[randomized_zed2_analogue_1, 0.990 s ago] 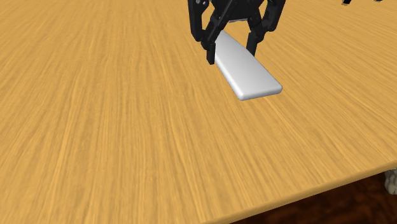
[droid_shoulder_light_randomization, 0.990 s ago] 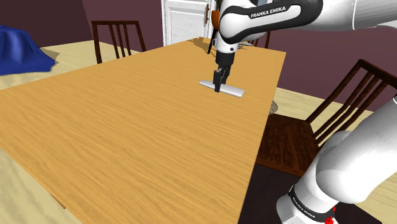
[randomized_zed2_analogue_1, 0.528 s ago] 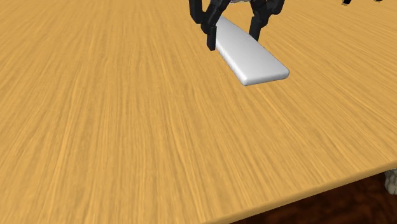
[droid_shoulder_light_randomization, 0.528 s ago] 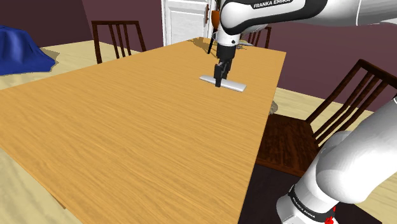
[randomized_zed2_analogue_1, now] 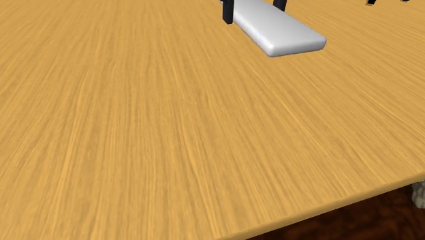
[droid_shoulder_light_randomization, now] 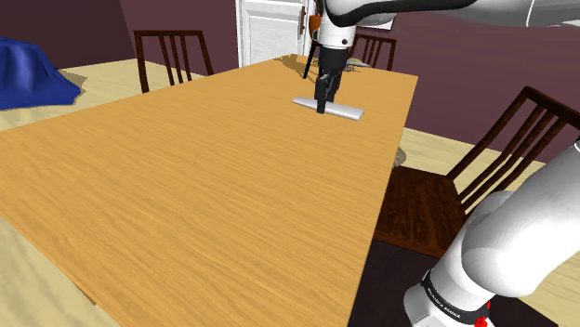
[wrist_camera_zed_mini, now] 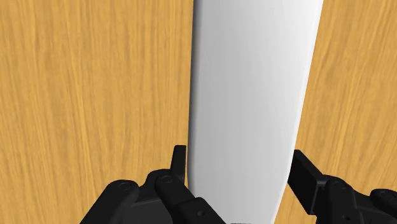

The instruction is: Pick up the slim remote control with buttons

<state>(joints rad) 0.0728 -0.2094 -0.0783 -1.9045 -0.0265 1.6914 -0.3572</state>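
Remote control [wrist_camera_zed_mini: 254, 95], drawn as a plain, pale grey, slim slab with no buttons showing, sits between the two black fingers of the gripper [droid_shoulder_light_randomization: 322, 100]. In the shoulder view it is over the far end of a long wooden table [droid_shoulder_light_randomization: 186, 204]. The fingers [wrist_camera_zed_mini: 180, 162] press on its two long edges, so the gripper is clamped onto it. The grasp looks off-centre, with a long stretch of the grey body jutting out past the fingers. It is hard to tell whether it is clear of the table top or just resting on it.

Dark wooden chairs [droid_shoulder_light_randomization: 172, 56] stand around the table, and a white door [droid_shoulder_light_randomization: 270, 28] is behind the arm.

The step in hand appears to be the lift. Doing it well probably means a firm squeeze, a straight and unhurried rise, and a level wrist. With so much of it overhanging, a jerk or a swing could make it pivot or slide out of the fingers.
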